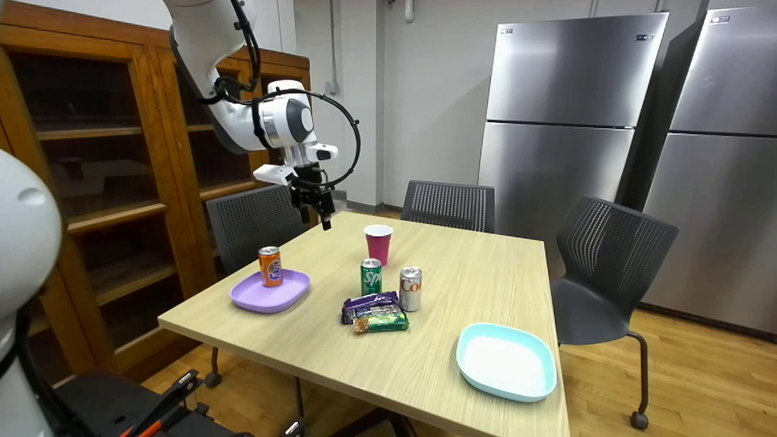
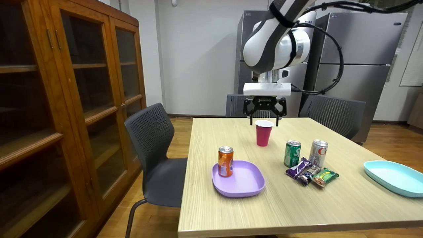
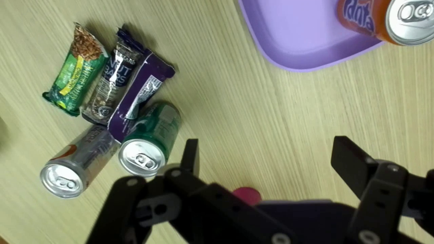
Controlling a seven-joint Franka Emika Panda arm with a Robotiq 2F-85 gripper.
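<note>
Pink cup upright on table, near end effector, apart

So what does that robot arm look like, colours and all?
The arm is white with dark grey panels, rounded at its bends, silvery towards its end. Black cables loop out from it. The end effector is black and angular, with two fingers; a white block sits above it.
</note>
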